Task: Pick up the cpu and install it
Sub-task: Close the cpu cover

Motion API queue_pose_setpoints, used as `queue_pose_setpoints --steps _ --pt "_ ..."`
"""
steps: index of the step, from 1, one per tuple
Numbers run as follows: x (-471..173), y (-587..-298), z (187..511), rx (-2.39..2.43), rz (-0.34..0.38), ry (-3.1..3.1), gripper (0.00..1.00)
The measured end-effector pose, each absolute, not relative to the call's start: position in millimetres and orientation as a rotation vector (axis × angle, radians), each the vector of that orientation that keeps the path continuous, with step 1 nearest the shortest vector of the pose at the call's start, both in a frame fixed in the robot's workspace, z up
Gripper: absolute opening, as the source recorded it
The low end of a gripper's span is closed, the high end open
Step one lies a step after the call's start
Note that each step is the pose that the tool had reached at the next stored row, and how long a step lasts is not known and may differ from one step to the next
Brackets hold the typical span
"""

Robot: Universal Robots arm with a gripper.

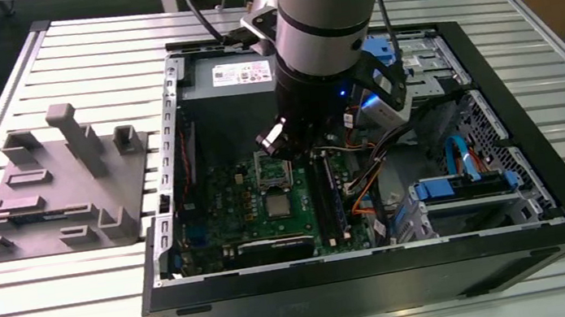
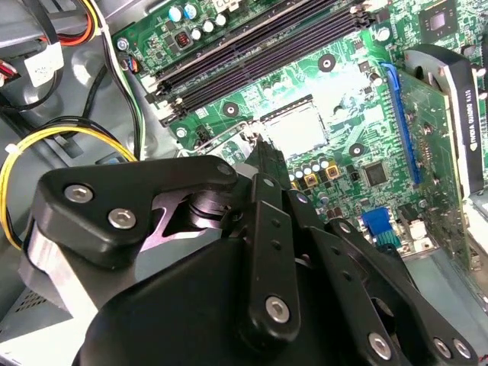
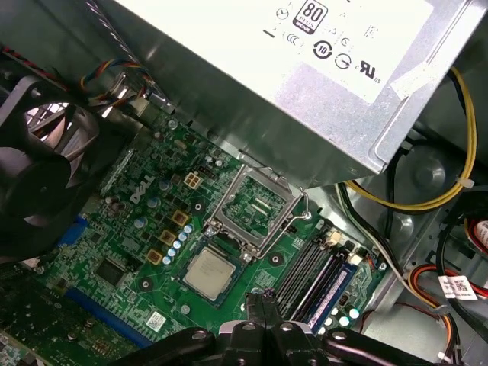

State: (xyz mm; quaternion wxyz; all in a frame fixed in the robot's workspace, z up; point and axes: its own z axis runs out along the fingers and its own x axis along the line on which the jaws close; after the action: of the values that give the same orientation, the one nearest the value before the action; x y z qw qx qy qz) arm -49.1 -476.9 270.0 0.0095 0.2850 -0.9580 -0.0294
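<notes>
The cpu (image 3: 210, 272), a small square chip with a silvery top, lies flat in its socket on the green motherboard (image 3: 130, 252); it also shows in the exterior view (image 1: 279, 206) and as a bright square in the second wrist view (image 2: 300, 128). The socket's metal bracket (image 3: 255, 204) is swung up open beside the chip. My gripper (image 3: 259, 301) hovers above the board, a little to the memory-slot side of the chip, with its black fingers pressed together and nothing between them. In the second wrist view the gripper (image 2: 261, 145) tapers to a point near the socket's edge.
The grey power supply box (image 3: 305, 76) overhangs the board close to the open bracket. A black fan (image 3: 38, 160), memory slots (image 3: 313, 274), a graphics card (image 2: 450, 114) and yellow cables (image 3: 412, 198) surround the socket. A grey fixture block (image 1: 57, 188) sits on the table outside the case (image 1: 386, 276).
</notes>
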Motion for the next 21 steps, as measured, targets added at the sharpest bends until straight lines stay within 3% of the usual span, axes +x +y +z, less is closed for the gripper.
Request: queue_pose_setpoints --steps 10,14,21 --pt "-49.1 -476.9 269.9 0.890 -0.092 -2.992 0.10" --pt "-49.0 -477.1 269.4 0.895 -0.170 -3.002 0.10" --pt "-47.6 -476.9 263.5 1.001 -0.172 -2.964 0.10"
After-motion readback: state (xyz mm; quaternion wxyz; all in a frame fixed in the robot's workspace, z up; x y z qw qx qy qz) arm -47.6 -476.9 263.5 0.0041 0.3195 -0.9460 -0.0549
